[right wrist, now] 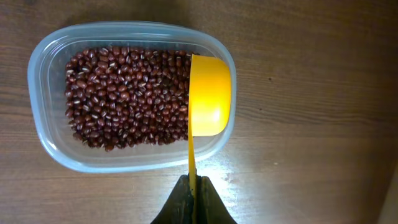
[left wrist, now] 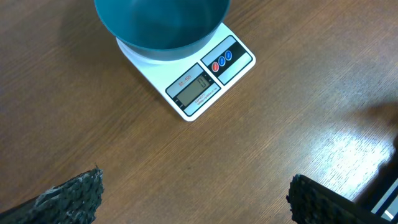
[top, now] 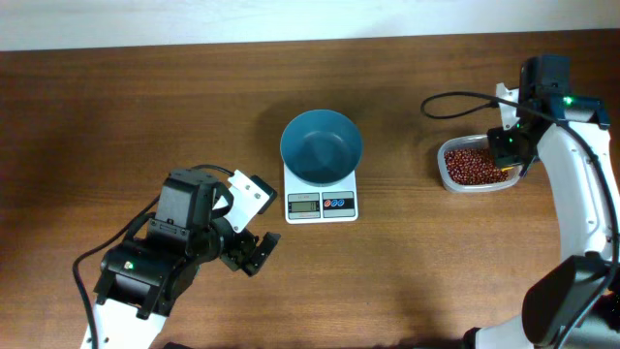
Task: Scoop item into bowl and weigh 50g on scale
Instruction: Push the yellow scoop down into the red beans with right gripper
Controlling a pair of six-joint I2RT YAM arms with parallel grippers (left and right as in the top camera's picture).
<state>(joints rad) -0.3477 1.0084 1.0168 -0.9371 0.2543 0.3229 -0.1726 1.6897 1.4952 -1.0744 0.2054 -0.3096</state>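
The teal-blue bowl (top: 322, 145) stands on the white scale (top: 322, 204), empty inside; both also show in the left wrist view, bowl (left wrist: 161, 25) and scale (left wrist: 205, 81). The red-brown beans (top: 475, 165) lie in a clear plastic tub (top: 449, 173) at the right; they also show in the right wrist view (right wrist: 124, 96). My right gripper (right wrist: 194, 190) is shut on the handle of a yellow scoop (right wrist: 209, 93), whose cup hangs over the tub's right side, turned on edge. My left gripper (left wrist: 196, 199) is open and empty, over the table in front of the scale.
The tub (right wrist: 43, 134) sits near the table's right side. A black cable (top: 455, 102) runs behind it to the right arm. The left arm's body (top: 165, 252) lies at the front left of the table.
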